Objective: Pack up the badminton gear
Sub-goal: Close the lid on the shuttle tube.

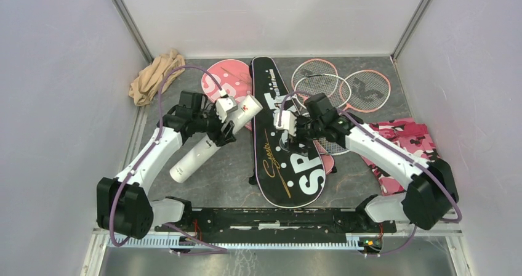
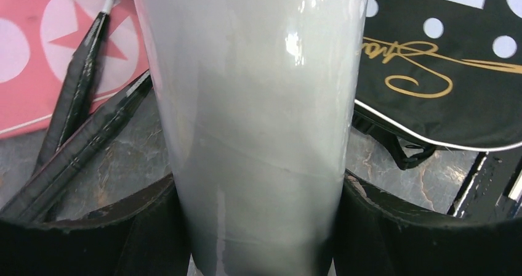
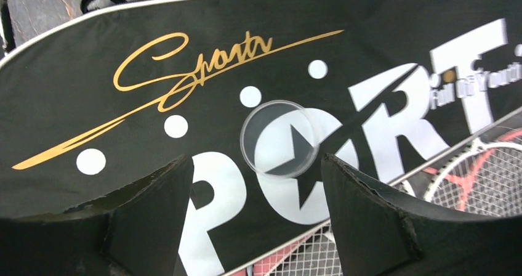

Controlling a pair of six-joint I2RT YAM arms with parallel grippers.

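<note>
A long white tube (image 1: 206, 145) lies slanted, and my left gripper (image 1: 223, 127) is shut on it near its upper end. In the left wrist view the tube (image 2: 252, 91) fills the gap of the left gripper (image 2: 257, 183), with both fingers pressed against its sides. My right gripper (image 1: 294, 135) hovers open over the black SPORT bag (image 1: 289, 165). A small clear round lid (image 3: 280, 138) lies on the black bag (image 3: 381, 54) just ahead of the right gripper (image 3: 255, 160). Nothing sits between its fingers. A pink bag (image 1: 223, 79) and pink-framed rackets (image 1: 366, 90) lie behind.
A beige cloth (image 1: 154, 76) is bunched at the back left, and a pink camouflage cloth (image 1: 403, 146) lies at the right under my right arm. Another racket head (image 3: 486, 177) pokes out from under the black bag. Black straps (image 2: 80, 103) trail off the pink bag.
</note>
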